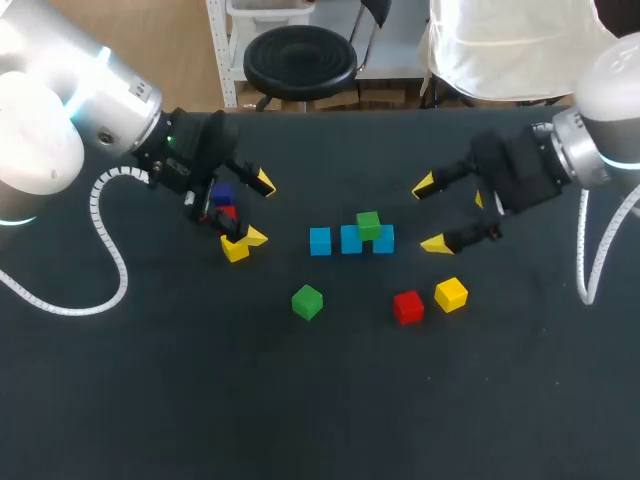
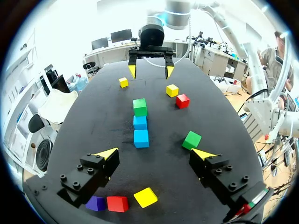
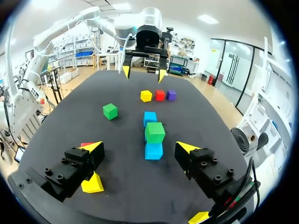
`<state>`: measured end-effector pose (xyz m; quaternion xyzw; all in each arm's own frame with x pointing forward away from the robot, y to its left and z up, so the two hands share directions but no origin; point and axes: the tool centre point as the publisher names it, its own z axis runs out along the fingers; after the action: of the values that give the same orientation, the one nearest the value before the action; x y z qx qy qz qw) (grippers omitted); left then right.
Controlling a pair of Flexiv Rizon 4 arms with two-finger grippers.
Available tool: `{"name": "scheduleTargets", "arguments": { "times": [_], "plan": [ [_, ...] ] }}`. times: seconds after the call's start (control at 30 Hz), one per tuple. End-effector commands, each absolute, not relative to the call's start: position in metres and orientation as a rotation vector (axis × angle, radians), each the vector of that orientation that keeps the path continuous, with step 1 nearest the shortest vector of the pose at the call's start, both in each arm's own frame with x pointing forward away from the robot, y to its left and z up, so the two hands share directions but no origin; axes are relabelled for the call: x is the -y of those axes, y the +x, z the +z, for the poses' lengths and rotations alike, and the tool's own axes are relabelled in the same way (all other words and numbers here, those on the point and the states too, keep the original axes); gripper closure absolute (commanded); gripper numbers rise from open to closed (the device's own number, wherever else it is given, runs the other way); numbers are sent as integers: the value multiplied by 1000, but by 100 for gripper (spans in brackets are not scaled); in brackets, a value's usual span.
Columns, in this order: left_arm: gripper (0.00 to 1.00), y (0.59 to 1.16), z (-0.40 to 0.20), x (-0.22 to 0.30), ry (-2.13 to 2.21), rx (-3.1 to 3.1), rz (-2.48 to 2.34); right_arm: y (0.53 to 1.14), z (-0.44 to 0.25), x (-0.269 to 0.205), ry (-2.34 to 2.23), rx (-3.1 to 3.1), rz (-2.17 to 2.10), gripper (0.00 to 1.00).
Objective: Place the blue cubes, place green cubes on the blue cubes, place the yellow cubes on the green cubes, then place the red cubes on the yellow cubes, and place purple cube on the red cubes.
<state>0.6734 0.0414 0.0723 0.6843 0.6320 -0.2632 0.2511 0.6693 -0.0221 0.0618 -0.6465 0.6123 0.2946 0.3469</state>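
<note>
Three blue cubes (image 1: 351, 240) sit in a row in the middle of the black counter (image 1: 320, 400). A green cube (image 1: 368, 224) rests on top of the row, toward its right end. It sits on two blue cubes.

Nearer the front lies a second green cube (image 1: 307, 302), all by itself. To its right a red cube (image 1: 408, 307) and a yellow cube (image 1: 451, 294) lie close side by side.

The left gripper (image 1: 258, 210) hangs left of the blue row. Its two yellow-tipped fingers are spread wide and hold nothing. Right under it, three more cubes lie in a short line: a purple cube (image 1: 222, 193), another red cube (image 1: 226, 212) and another yellow cube (image 1: 235, 249). This yellow one lies just beside one finger tip.

The right gripper (image 1: 431, 214) hangs right of the blue row. Its fingers are also spread wide with nothing in them. A third yellow cube (image 2: 123, 82) lies on the counter right under it.
</note>
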Motion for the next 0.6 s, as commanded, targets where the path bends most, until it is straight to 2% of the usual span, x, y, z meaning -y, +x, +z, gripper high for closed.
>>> {"name": "scheduleTargets", "arguments": {
  "times": [0.03,0.6],
  "plan": [
    [0,674,72,-42,1862,-1713,-718,670,65,23,-1685,-1581,765,0],
    [0,674,72,-42,1862,-1713,-718,657,71,33,-1690,-1562,771,0]
  ]
}}
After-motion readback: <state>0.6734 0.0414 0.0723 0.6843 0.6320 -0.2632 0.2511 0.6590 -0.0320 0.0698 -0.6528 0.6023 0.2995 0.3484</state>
